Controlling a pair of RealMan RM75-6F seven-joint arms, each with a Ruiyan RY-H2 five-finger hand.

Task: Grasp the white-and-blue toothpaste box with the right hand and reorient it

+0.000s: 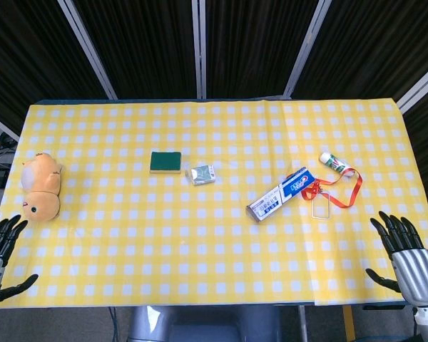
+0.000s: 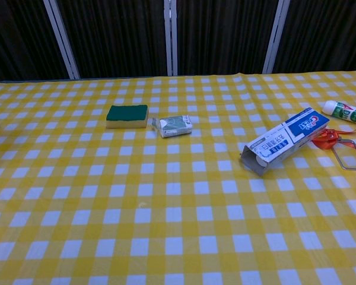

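The white-and-blue toothpaste box (image 1: 281, 194) lies flat on the yellow checked tablecloth (image 1: 200, 242), right of centre, slanting from near left to far right; the chest view shows the box (image 2: 285, 140) with its near end flap open. My right hand (image 1: 406, 260) is at the table's near right corner, fingers spread and empty, well short of the box. My left hand (image 1: 0, 256) hangs at the near left edge, also spread and holding nothing. Neither hand appears in the chest view.
An orange lanyard with a clear badge holder (image 1: 329, 194) touches the box's far end, with a small white-and-green tube (image 1: 334, 163) behind it. A green sponge (image 1: 165, 162) and a small grey-green packet (image 1: 202, 174) sit mid-table. An orange plush toy (image 1: 41, 187) lies at the left.
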